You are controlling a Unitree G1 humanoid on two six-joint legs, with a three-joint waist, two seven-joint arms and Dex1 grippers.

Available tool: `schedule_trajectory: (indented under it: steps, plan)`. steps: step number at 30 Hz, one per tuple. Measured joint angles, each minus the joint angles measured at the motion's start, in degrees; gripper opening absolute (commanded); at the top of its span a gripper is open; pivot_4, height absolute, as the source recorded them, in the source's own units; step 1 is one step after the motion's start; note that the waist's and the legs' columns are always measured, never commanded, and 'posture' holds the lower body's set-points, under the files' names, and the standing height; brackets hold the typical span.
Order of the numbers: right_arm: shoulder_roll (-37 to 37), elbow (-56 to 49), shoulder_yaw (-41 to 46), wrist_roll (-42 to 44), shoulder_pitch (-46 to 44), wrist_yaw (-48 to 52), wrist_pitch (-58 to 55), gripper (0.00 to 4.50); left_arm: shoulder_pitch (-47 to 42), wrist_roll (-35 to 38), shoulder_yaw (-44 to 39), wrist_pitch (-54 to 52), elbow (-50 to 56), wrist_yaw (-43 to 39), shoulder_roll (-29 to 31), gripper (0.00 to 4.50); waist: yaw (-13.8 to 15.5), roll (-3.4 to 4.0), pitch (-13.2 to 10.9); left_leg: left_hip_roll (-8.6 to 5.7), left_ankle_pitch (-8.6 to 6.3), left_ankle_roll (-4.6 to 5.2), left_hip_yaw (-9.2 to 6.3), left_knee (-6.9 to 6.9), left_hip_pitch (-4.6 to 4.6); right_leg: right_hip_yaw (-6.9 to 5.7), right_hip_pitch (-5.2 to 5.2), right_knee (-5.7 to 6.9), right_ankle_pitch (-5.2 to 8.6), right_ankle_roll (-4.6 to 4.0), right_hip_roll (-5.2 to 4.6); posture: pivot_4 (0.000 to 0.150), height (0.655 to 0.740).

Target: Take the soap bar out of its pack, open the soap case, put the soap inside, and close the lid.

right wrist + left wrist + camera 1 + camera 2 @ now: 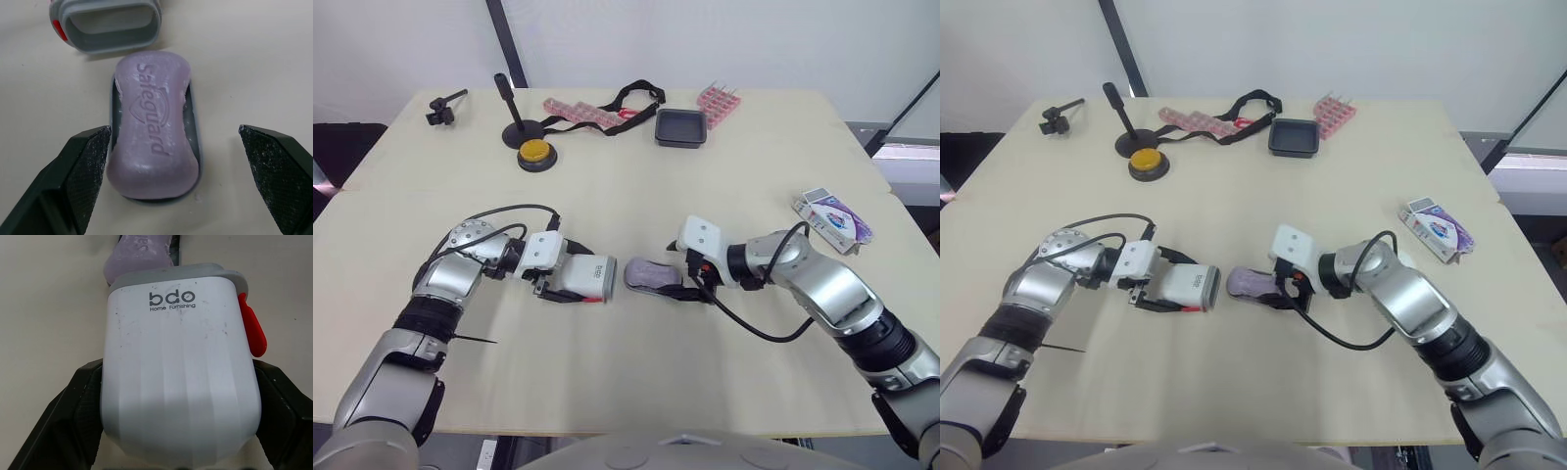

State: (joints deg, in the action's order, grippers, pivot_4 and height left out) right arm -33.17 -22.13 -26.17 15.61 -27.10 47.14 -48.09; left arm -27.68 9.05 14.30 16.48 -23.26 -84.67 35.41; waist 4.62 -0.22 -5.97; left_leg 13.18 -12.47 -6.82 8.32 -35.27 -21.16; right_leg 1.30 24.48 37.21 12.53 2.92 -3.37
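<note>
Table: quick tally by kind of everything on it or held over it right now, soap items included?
Soap bar: 1
Soap case parts: 2, white cover and grey tray
Soap pack: 1
Pink racks: 2
Black tray: 1
Black strap: 1
Yellow button: 1
Black stand: 1
Black clamp: 1
Total: 11

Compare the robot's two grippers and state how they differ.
The left gripper is shut on the white case shell; the right gripper is open, holding nothing. Left fingers press the shell's sides; right fingers flank the purple soap on its grey tray without touching. Both point toward each other, low over the table.
</note>
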Motion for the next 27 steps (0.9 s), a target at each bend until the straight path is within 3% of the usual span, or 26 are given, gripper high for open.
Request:
schedule_trajectory:
  steps: [19, 25, 27]
  plan:
    - [2.40, 3.95, -4.22, -4.04, -1.08, 0.21, 0.14, 4.50, 0.00, -0.15, 0.03, -0.04, -0.01, 0.89, -0.08, 3.48, -0.02, 0.00, 0.00, 0.00, 0.01, 0.00, 0.00, 0.01, 0.00, -0.01, 0.00, 0.02, 0.00, 0.00, 0.02, 0.150, 0.7291]
    - [4.19, 4.95, -3.61, -4.15, -1.58, 0.07, -0.51, 2.70, 0.02, -0.18, 0.03, -0.16, 0.00, 1.21, -0.07, 3.48, -0.07, -0.01, 0.01, 0.00, 0.01, -0.01, 0.01, 0.01, 0.01, -0.02, 0.00, 0.03, 0.00, 0.00, 0.02, 0.150, 0.7291]
    - [4.33, 4.96, -3.53, -4.10, -1.64, 0.10, -0.83, 2.56, 0.02, -0.19, 0.03, -0.24, 0.00, 1.27, -0.07, 3.48, -0.08, -0.02, 0.01, 0.00, 0.01, -0.01, 0.00, 0.00, 0.02, -0.02, 0.00, 0.04, 0.00, 0.00, 0.02, 0.150, 0.7291]
